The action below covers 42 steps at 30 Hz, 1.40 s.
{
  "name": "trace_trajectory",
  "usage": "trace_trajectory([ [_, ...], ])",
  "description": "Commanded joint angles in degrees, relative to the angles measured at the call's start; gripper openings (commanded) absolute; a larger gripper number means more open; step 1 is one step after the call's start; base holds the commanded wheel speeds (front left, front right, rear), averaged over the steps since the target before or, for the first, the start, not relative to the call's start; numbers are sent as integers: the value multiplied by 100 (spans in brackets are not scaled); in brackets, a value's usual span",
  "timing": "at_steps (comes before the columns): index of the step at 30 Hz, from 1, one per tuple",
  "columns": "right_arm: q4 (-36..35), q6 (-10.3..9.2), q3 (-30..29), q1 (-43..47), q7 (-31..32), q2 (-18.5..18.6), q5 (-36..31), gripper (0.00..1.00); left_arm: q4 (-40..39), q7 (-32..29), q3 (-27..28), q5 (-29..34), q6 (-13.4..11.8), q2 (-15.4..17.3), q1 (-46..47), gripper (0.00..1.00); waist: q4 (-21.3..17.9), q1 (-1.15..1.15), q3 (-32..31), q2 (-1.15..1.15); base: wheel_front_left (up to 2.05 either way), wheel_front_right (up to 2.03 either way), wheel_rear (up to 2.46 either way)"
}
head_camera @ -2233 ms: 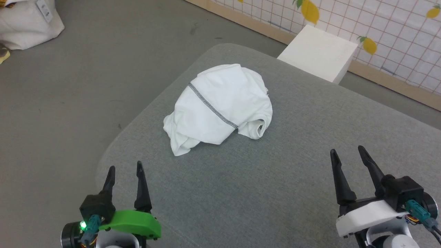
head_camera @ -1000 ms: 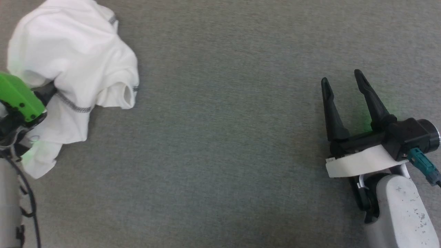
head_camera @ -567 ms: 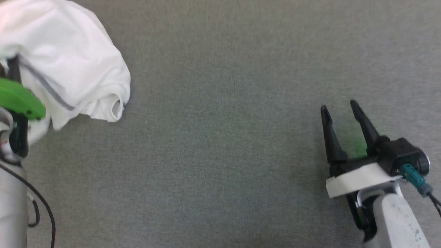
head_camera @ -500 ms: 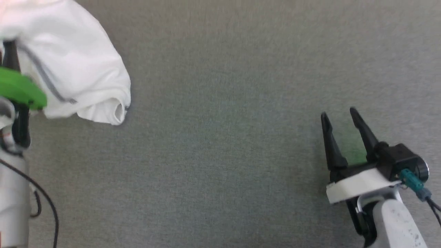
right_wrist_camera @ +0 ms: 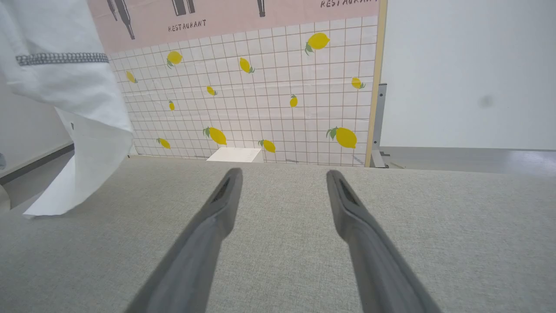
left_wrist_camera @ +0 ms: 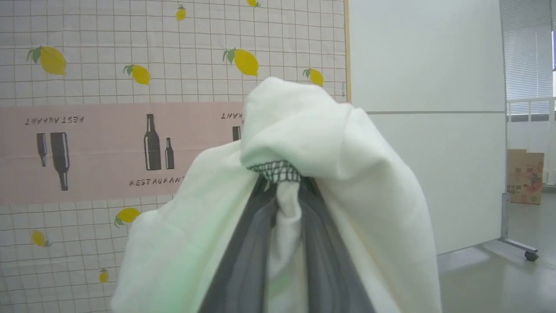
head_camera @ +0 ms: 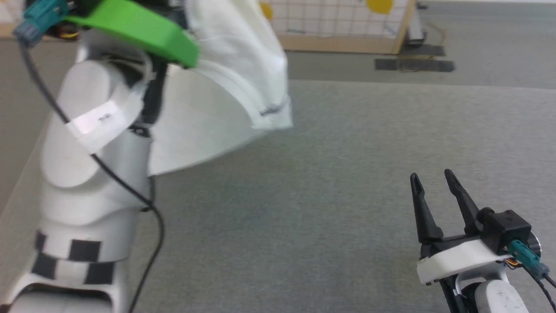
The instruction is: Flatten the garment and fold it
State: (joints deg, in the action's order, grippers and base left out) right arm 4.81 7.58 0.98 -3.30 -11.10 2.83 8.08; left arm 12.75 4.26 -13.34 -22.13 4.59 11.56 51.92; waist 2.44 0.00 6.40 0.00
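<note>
At the head view's upper left, the left gripper [left_wrist_camera: 281, 191] pinches the bunched garment [head_camera: 234, 65] above the tabletop [head_camera: 304, 208]. The right gripper [head_camera: 432, 178] waits spread. Flattening and folding both remain.

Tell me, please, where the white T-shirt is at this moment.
In the head view the T-shirt hangs at upper left, pinched in the left gripper over the grey surface, well apart from the right gripper at lower right.
</note>
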Motion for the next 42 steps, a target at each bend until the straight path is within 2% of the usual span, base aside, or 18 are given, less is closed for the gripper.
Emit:
trace_trajectory([
  [1, -25, -9, -1, 68, 11, 5, 35, 100, -7, -5, -75, -103, 46, -162, 128, 0, -595, 0, -347, 0, 0, 0, 0],
  [5, -59, -9, -60, 133, 34, 5, 30, 100, 75, 5, -314, -319, 71, -562, 130, 0, -922, 0, -343, 0, 0, 0, 0],
  [10, -107, -9, -116, 180, 70, 5, 42, 100, 468, -193, -858, -617, 95, -796, -217, 0, -1209, 0, -271, 0, 0, 0, 0],
  [18, -116, -9, -61, 151, 106, 5, 92, 100, 1857, -1618, -2330, -926, 212, -858, -1251, 0, -1519, 0, -117, 0, 0, 0, 0],
  [22, -66, -9, -29, 114, 76, 5, 129, 100, 2361, -2446, -2852, -1377, 272, -863, -1646, 0, -1586, 0, -83, 0, 0, 0, 0],
  [23, -54, -9, -24, 113, 70, 5, 141, 100, 2404, -2552, -2902, -1470, 277, -864, -1685, 19, -1588, 0, -78, 0, 0, 0, 0],
  [24, -41, -9, -24, 113, 62, 5, 151, 100, 2413, -2604, -2929, -1555, 280, -864, -1713, 100, -1581, 0, -74, 0, 0, 0, 0],
  [25, -29, -9, -25, 116, 57, 5, 157, 100, 2407, -2606, -2924, -1612, 281, -864, -1730, 100, -1568, 0, -76, 0, 0, 0, 0],
  [29, 0, -9, -60, 168, 42, 5, 149, 100, 2159, -2212, -2748, -1779, 284, -781, -1815, 100, -1447, 0, -131, 0, 0, 0, 0],
  [33, -38, -9, -101, 227, 53, 5, 123, 100, 1480, -978, -2588, -1389, 205, -408, -1949, 100, -1270, 0, -235, 0, 0, 0, 0],
  [35, -62, -9, -102, 266, 71, 5, 99, 100, 1183, -389, -2477, -1164, 19, -184, -2149, 100, -1175, 0, -305, 0, 0, 0, 0],
  [38, -118, -9, -99, 324, 114, 5, 47, 100, 765, 487, -2128, -994, -409, 86, -2559, 100, -1014, 0, -385, 0, 0, 0, 0],
  [42, -231, -9, -42, 389, 196, 5, -40, 100, 323, 1008, -1666, -712, -950, 394, -3056, 100, -812, 0, -444, 0, 0, 0, 0],
])
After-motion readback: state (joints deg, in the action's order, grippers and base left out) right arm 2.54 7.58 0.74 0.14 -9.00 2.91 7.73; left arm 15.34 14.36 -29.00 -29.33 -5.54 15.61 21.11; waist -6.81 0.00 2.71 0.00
